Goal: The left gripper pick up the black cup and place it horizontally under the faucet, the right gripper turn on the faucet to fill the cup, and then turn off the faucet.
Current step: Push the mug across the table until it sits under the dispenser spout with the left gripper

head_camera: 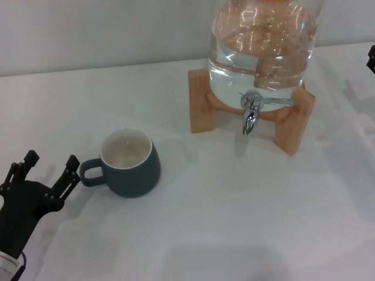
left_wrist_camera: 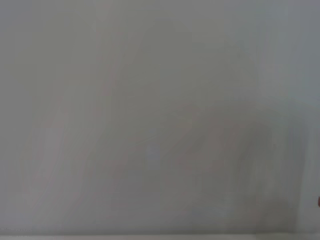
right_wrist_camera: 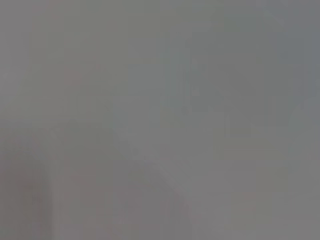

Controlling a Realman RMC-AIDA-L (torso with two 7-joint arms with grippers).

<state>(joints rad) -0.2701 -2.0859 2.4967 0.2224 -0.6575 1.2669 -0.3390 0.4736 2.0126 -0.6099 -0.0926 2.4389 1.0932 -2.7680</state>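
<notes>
The black cup stands upright on the white table, its loop handle pointing left and its cream inside empty. My left gripper is at the lower left, just left of the handle and apart from it, its two fingers spread open. The chrome faucet hangs from the front of the water jar, spout down, with its flat lever pointing right. Only a black sliver of my right gripper shows at the right edge. Both wrist views show only blank grey surface.
A clear water jar sits on a wooden stand at the back right. The white table stretches in front of the stand and to the cup's right.
</notes>
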